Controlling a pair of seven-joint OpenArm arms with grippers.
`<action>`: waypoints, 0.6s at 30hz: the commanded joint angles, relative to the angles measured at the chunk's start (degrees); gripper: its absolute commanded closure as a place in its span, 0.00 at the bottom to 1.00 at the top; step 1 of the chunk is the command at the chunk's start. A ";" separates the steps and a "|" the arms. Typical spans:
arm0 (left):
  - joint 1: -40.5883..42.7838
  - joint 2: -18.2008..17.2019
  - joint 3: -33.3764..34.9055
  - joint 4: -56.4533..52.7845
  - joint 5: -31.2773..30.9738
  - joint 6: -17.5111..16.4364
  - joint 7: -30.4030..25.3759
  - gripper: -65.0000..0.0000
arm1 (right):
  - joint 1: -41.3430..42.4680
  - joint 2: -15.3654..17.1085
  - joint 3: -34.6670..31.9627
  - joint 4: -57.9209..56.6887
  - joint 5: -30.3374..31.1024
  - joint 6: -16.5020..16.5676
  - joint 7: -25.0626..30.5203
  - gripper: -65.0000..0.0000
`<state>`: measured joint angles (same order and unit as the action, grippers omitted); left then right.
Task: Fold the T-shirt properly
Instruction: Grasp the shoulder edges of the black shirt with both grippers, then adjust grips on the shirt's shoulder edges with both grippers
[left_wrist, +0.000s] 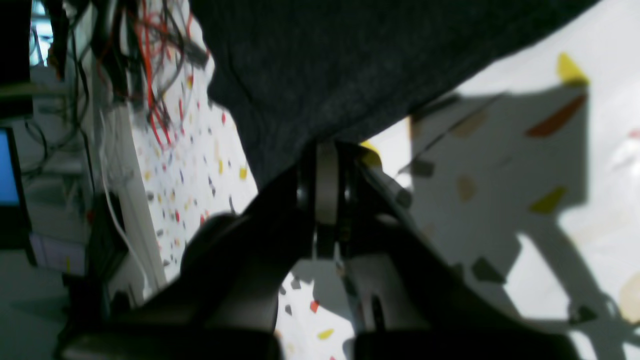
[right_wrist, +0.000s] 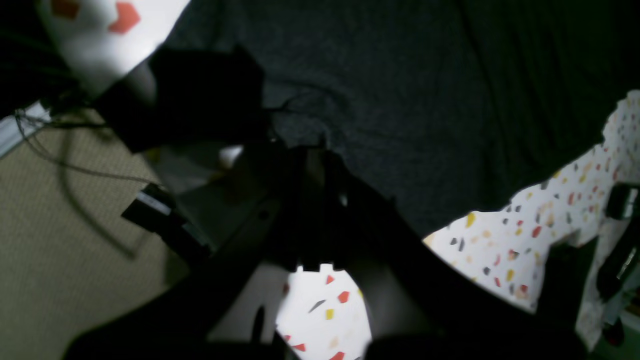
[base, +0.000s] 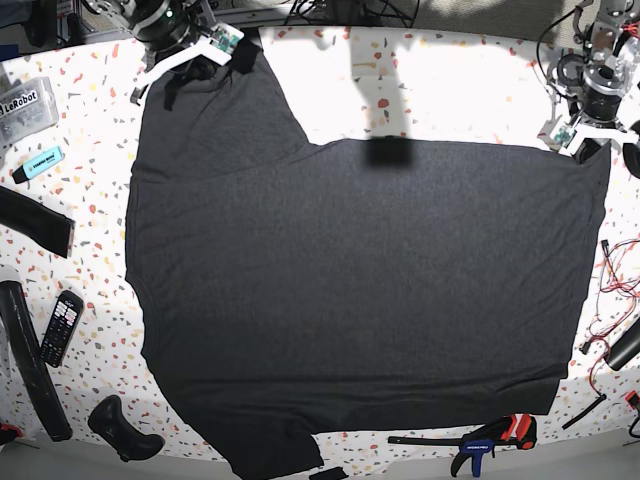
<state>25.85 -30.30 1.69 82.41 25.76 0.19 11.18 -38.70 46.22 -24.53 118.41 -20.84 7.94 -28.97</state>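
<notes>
- The T-shirt (base: 360, 290) lies spread nearly flat on the speckled counter (base: 450, 90), covering most of it. One corner reaches up toward the counter's far edge on the base view's left, and another lies well short of the far edge on that view's right.
- The right gripper (base: 215, 45) sits at the shirt's upper corner on the base view's left. In the right wrist view the jaws of the right gripper (right_wrist: 320, 150) look closed onto the dark fabric edge, so I judge it is gripping the T-shirt (right_wrist: 400, 100).
- The left gripper (base: 575, 135) sits at the shirt's opposite upper corner. In the left wrist view the jaws of the left gripper (left_wrist: 325, 150) meet the cloth's lowest hanging point, pinched shut on the T-shirt (left_wrist: 350, 65).
- The step in hand seems to be stretching the shirt flat by both held corners.
- To do it well, both corners should rise together and level, so the edge between them stays taut and straight.
- The travel should run away from the shirt's near hem, with the cloth lifted enough not to drag and bunch.
- Soft fabric slips, so the pinch must hold until the corners lie down.
- The remote (base: 60, 325) beside the shirt's left edge and the clamp (base: 490, 435) below its hem are worth avoiding.
</notes>
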 joint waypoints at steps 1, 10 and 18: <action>0.20 -1.16 -0.46 0.55 1.88 2.49 2.36 1.00 | 0.57 0.59 0.22 1.16 -0.33 -0.94 0.66 1.00; 0.02 -1.16 -0.46 8.35 3.87 3.10 2.71 1.00 | 10.16 0.57 0.22 1.16 5.99 -0.92 0.46 1.00; -2.21 -1.16 -0.46 8.96 4.20 3.04 2.95 1.00 | 19.04 -1.49 0.22 1.09 8.04 -0.90 -0.09 1.00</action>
<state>23.79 -30.48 1.78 90.50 29.54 2.00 14.39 -19.84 43.99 -24.69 118.43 -12.03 7.51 -29.67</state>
